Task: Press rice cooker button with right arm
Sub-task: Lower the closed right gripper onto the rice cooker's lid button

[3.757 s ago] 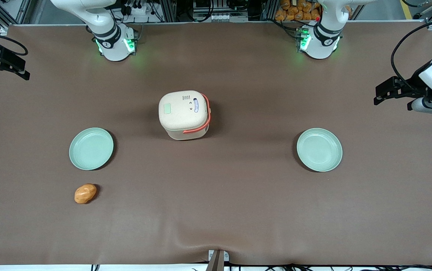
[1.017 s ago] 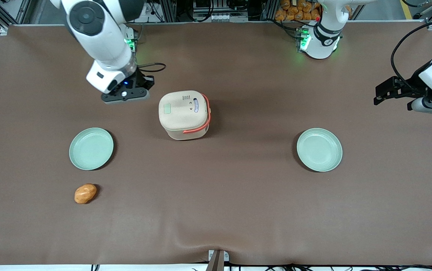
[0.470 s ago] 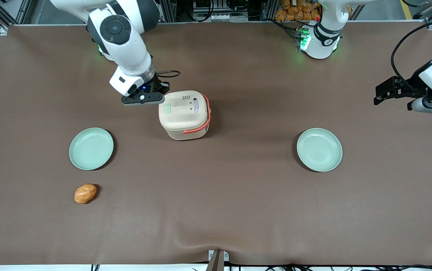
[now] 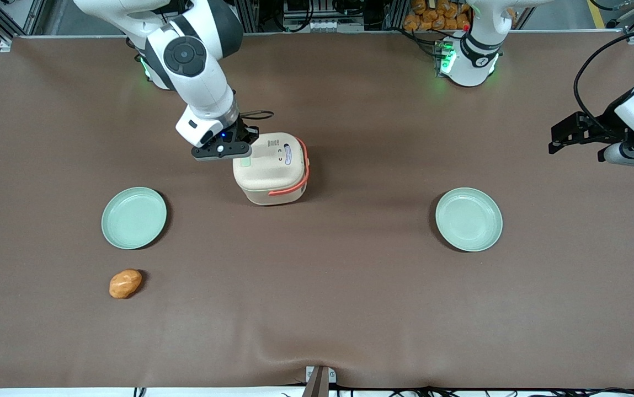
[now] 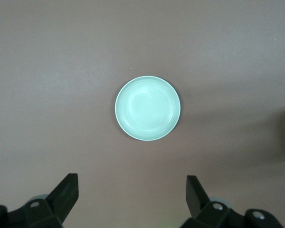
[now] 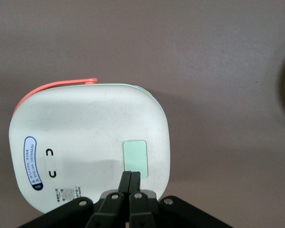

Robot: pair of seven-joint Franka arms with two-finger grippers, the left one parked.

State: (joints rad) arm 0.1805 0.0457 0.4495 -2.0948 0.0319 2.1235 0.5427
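The cream rice cooker (image 4: 272,168) with an orange-red handle stands mid-table; it also shows in the right wrist view (image 6: 85,142). Its pale green button (image 6: 134,156) lies near the lid's edge toward the working arm's end; in the front view the button (image 4: 245,162) is partly covered by the gripper. The right arm (image 4: 195,60) reaches down to the cooker. Its black gripper (image 6: 131,175) is shut and empty, fingertips pressed together just above the button's edge; in the front view the gripper (image 4: 223,148) hangs over the lid's edge.
A pale green plate (image 4: 134,217) and an orange potato-like lump (image 4: 125,283) lie toward the working arm's end, nearer the front camera. A second green plate (image 4: 468,219) lies toward the parked arm's end; it also shows in the left wrist view (image 5: 147,114).
The right arm has swung in from the table's edge toward the cooker. Its gripper has moved over the lid's edge and now covers part of the button.
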